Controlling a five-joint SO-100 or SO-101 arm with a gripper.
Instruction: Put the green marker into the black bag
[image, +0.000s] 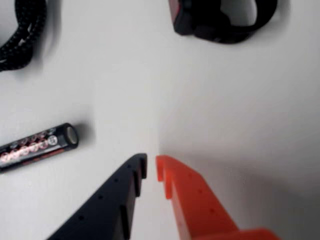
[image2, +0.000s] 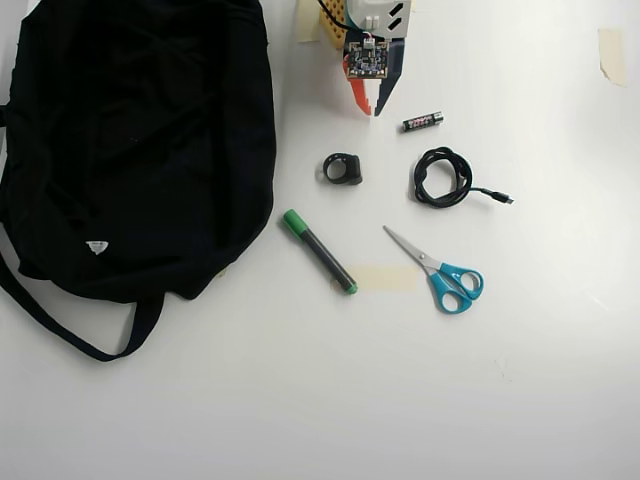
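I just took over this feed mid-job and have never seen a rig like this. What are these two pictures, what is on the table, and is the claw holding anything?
This is one small robot arm on a white table. The overhead view looks straight down; the arm comes in at the top edge, ending in its claw. The wrist view rides on the arm, so the black and orange prongs at the bottom are that same claw, nearly closed with only a narrow gap, holding nothing.

On the table: the black bag at left, the green marker beside it, blue-handled scissors, a coiled black cable, a small black ring-like object and a battery. The wrist view shows the battery just left of the claw.
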